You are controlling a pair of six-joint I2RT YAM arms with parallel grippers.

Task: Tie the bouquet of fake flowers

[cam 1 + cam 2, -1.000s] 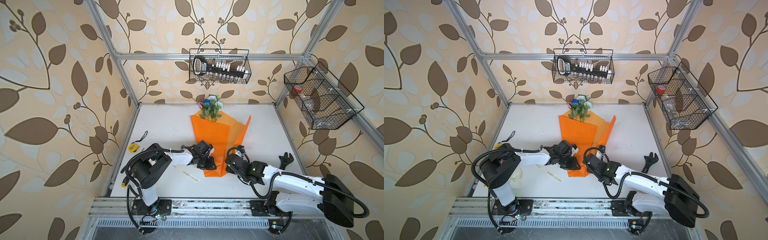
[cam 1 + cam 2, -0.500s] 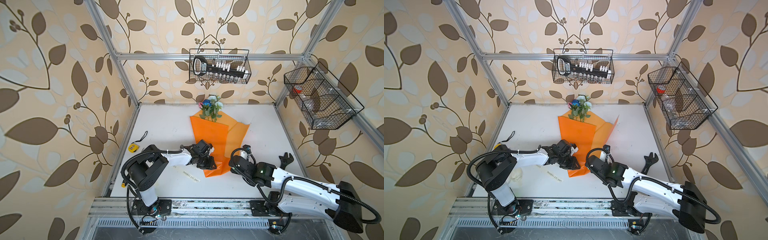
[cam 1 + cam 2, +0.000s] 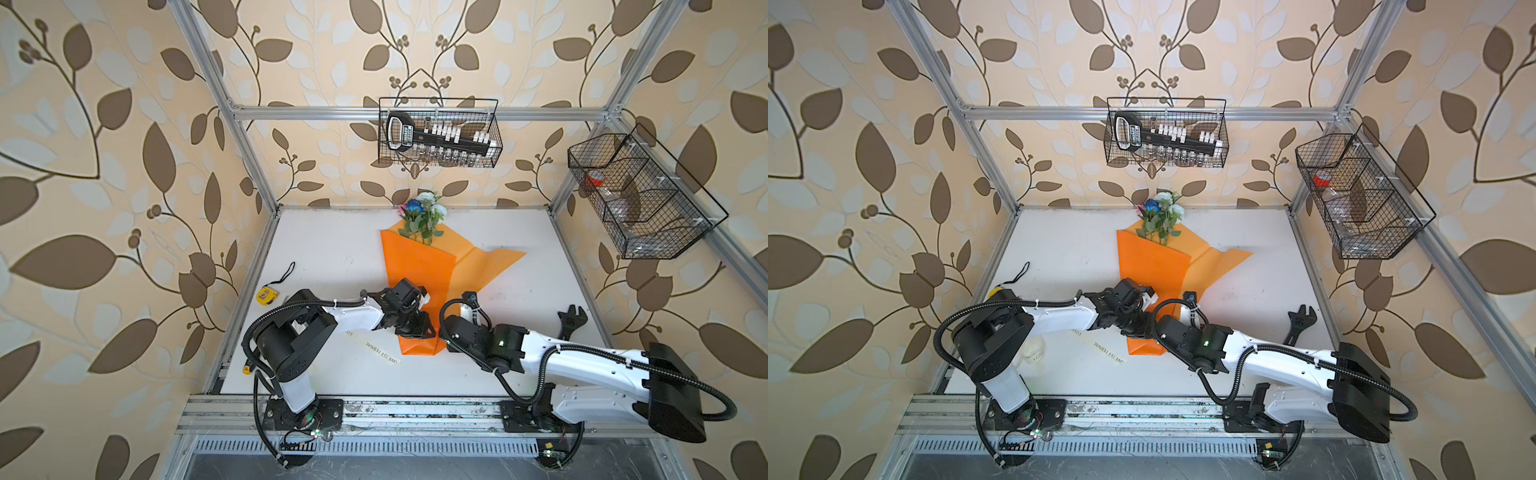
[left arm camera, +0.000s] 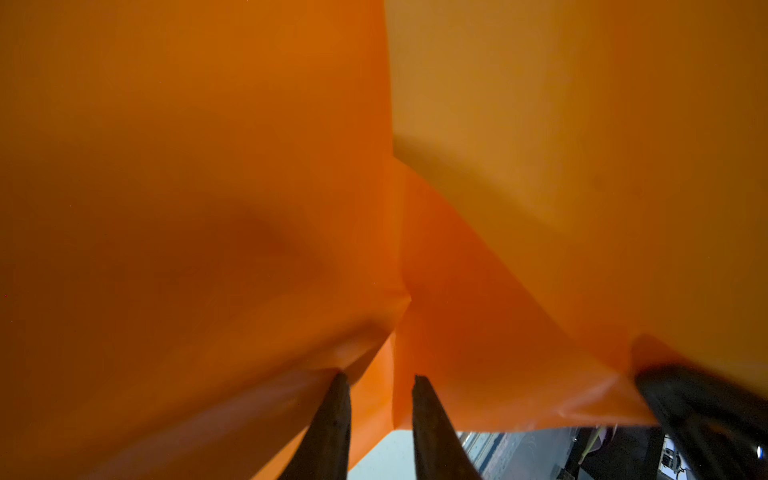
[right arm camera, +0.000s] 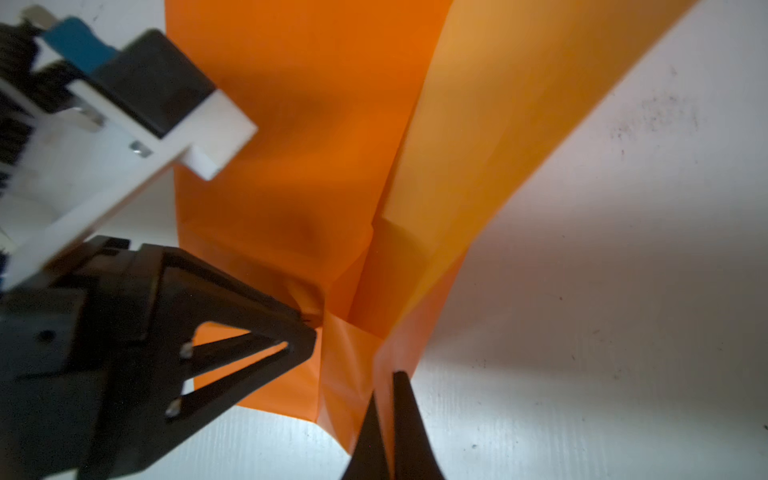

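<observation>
Pinching bouquet [image 5: 291, 166] paper edge: right jaws together, wrist view only | left jaws part open at fold

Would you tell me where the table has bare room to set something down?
Bare table between the tape measure and the bouquet, and between its paper flap and the wrench. Crowded at the bouquet's base: left gripper, right gripper, ribbon.
</observation>
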